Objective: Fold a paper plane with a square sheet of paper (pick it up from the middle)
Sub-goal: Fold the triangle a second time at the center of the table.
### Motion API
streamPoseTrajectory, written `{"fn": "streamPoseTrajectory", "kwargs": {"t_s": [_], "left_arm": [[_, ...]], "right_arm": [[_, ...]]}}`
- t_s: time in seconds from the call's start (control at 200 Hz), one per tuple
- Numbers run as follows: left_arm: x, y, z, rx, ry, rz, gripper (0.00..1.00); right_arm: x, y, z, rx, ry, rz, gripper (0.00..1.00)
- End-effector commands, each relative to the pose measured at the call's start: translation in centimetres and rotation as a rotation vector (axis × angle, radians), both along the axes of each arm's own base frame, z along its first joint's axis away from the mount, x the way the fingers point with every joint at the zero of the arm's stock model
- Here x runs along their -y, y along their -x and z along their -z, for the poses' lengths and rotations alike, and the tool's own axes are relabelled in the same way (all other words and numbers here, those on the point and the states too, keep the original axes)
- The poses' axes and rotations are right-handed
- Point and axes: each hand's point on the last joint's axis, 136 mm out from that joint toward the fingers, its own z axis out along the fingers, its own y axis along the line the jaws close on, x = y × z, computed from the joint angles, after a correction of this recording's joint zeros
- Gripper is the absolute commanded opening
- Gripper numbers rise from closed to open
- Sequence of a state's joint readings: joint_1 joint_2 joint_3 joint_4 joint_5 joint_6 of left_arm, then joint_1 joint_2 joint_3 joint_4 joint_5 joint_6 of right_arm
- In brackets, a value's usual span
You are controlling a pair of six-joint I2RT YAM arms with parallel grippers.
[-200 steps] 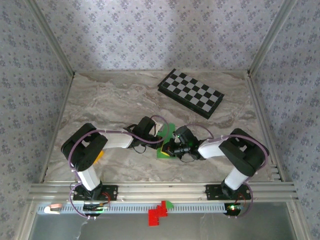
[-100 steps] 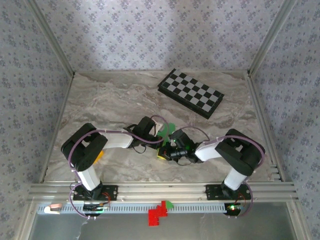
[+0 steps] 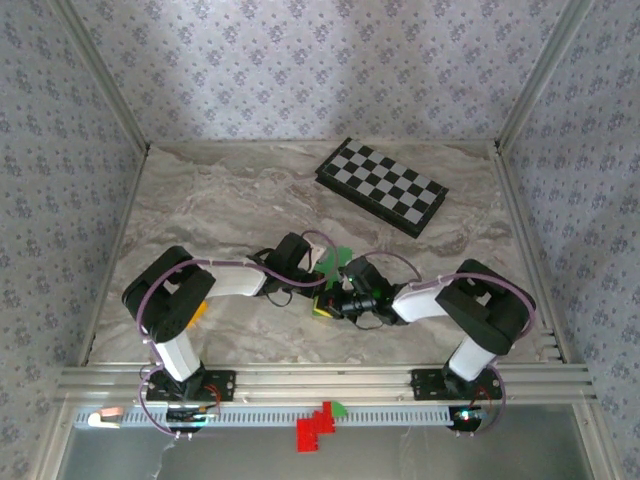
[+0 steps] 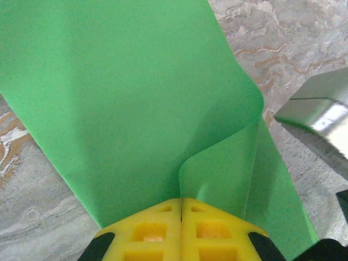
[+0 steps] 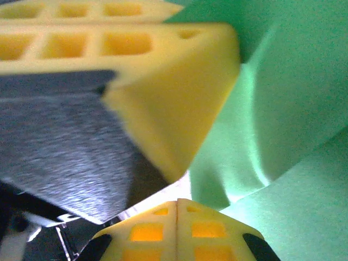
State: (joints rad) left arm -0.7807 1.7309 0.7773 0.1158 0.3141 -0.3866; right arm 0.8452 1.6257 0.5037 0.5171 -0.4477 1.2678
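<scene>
Paper is what both wrist cameras look at most: the square sheet of paper (image 4: pixel 125 98) spreads bright green across the upper part of the left wrist view, over the marbled surface (image 4: pixel 32 206). Its lower right part curls over into a loose fold. That fold runs down into the seam of the left claw (image 4: pixel 181 202), whose yellow fingers are pressed together and clamped on the sheet at the bottom centre of the frame.

In the right wrist view the right claw (image 5: pixel 178 204) sits at the bottom centre, its fingers also tight together. The green sheet is just right of its tips, and whether any paper is nipped between them cannot be told. The left claw's yellow fingers (image 5: pixel 163 92) cross the upper left of that frame, very close.

From above, the two arms meet at lower centre, with a bit of green paper (image 3: pixel 341 261) between them. A checkerboard (image 3: pixel 382 188) lies upper right, well apart.
</scene>
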Motion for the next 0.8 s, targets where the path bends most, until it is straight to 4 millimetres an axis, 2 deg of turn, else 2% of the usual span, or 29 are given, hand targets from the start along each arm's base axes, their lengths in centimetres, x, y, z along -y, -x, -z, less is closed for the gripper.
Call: {"fn": "streamPoseTrajectory", "kwargs": {"t_s": [0.0, 0.18, 0.32, 0.46, 0.655, 0.795], "left_arm": [[-3.7, 2.1, 4.8, -0.119, -0.184, -0.031, 0.00], [-3.7, 2.2, 4.8, -0.118, -0.186, -0.029, 0.00], [-3.7, 2.2, 4.8, -0.118, -0.185, -0.030, 0.00], [-3.7, 2.2, 4.8, -0.120, -0.186, -0.031, 0.00], [-3.6, 2.2, 4.8, -0.122, -0.184, -0.031, 0.00], [-3.6, 2.2, 4.8, -0.122, -0.184, -0.029, 0.00]], "right_arm": [[-0.3, -0.5, -0.6, 0.018, 0.014, 0.004, 0.00], [-0.2, 0.2, 1.6, -0.028, 0.075, -0.007, 0.00], [1.0, 0.9, 2.9, -0.057, 0.179, -0.014, 0.00], [1.7, 0.7, 2.1, -0.040, 0.225, -0.024, 0.00], [0.7, -0.8, -1.1, 0.024, 0.100, -0.001, 0.00], [0.0, -0.8, -1.3, 0.029, 0.077, -0.010, 0.00]]}}
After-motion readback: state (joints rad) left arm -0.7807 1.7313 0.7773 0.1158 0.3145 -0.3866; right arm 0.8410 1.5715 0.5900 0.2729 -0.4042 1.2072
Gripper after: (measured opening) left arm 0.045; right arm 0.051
